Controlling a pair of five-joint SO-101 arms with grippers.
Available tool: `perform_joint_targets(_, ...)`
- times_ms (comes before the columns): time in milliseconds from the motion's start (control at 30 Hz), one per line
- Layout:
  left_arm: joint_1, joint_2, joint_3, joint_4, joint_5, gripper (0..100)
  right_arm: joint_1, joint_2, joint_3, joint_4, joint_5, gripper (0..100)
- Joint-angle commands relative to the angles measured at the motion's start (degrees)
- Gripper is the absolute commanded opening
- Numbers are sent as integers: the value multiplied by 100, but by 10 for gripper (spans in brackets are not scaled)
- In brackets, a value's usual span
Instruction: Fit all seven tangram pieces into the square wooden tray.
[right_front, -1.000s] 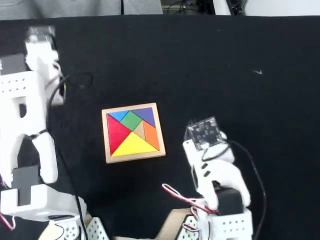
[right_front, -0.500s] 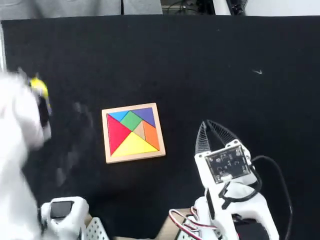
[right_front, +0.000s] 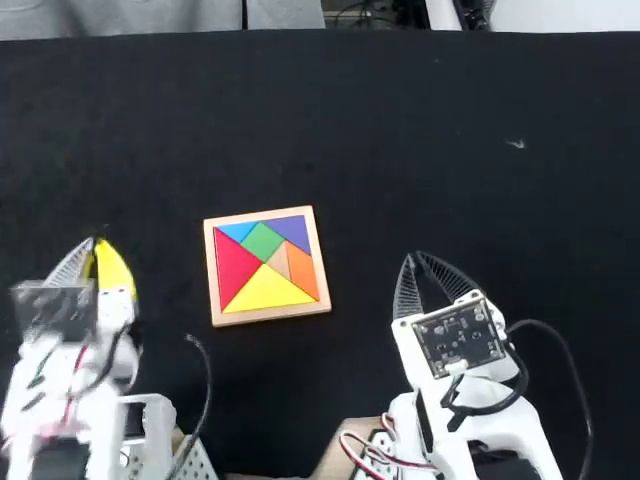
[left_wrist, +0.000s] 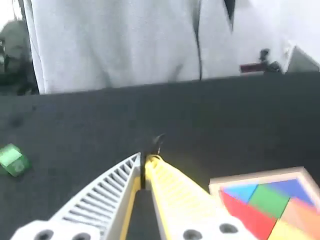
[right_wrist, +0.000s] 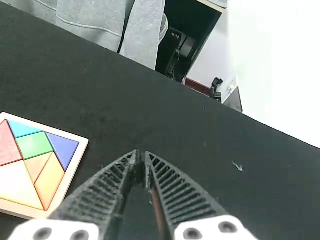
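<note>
1. As it spreads under everything in the high view, the black desk (right_front: 450, 120) carries the tray near its middle, with both arms along the near edge.
2. Left arm (right_front: 60, 390): it stands at the near left corner. The left fingers (right_front: 97, 246), one white and one yellow, are pressed together at the tips with nothing between them, well apart from the tray; the left wrist view shows the same closed tips (left_wrist: 150, 160) above bare desk.
3. Right arm (right_front: 470, 410): it stands at the near right. The right fingers (right_front: 413, 260), both black, meet at their tips and grip nothing, to the right of the tray and clear of it; the right wrist view shows them (right_wrist: 138, 156) closed too.
4. The square wooden tray (right_front: 270, 314) lies flat, slightly turned, between the two arms.
5. All seven pieces sit inside it: red triangle (right_front: 234, 268), yellow triangle (right_front: 268, 290), orange piece (right_front: 303, 268), purple piece (right_front: 293, 231), green square (right_front: 263, 241), light blue triangle (right_front: 238, 231), and tan triangle (right_front: 278, 260).
6. A small green block (left_wrist: 11, 159) rests on the desk, away from the tray.
7. A tiny pale mark (right_front: 514, 144) sits on the far right of the desk.
</note>
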Motion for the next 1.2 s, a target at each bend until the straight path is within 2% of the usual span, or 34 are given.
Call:
perform_joint_targets(0,-119,79,910,-703,431,30,97,-505,163,-334,62,11)
perform_joint_targets(100,277,70,1490,-905,782,30,97,-505,813,-826,9,11)
perform_joint_targets(200,611,-167,1938,-879,633,30,123,-514,1481,-1248,9,11)
perform_joint_targets(300,593,-202,2510,-941,299,30,132,-514,2193,-1389,9,11)
perform_joint_targets(433,532,-176,2976,-1090,193,30,141,-514,3204,-1934,-53,10)
perform_joint_targets(500,462,-167,3108,-1064,237,30,141,-514,3591,-1952,-527,10)
perform_joint_targets(567,453,-132,3213,-1020,237,30,141,-514,3829,-1916,-1169,10)
perform_joint_targets(667,330,-149,3213,-422,211,30,167,-514,3987,-1890,-1670,11)
perform_joint_targets(967,119,-149,3213,229,193,33,316,-497,4180,-774,-1723,12)
perform_joint_targets(1067,66,-132,3213,791,211,30,369,-497,4180,-141,-1723,12)
perform_joint_targets(1167,40,-123,3213,782,202,30,756,-514,4180,-132,-1767,12)
